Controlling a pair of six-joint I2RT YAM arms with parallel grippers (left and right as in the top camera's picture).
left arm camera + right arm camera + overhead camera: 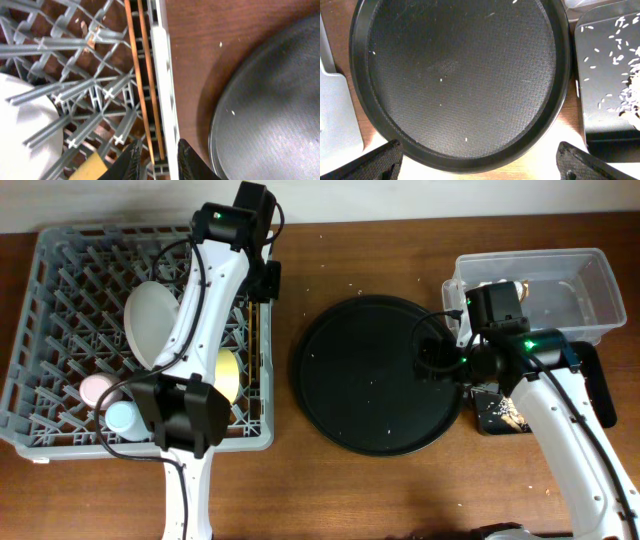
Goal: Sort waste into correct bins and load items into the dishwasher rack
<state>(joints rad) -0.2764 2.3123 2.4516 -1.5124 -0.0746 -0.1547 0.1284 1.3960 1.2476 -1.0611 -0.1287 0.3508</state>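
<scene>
chopsticks flat in rack, along its wall | plate lower-left of frm | end effector jaws apart

Plate, bowl, chopsticks, pink cup, blue cup racked

One rack, one plate, one bowl, two cups, pink and blue, two chopsticks, one round tray, one tub, one flat tray.

The rack is grey plastic, the chopsticks wood, the round tray matt and finely textured.
</scene>
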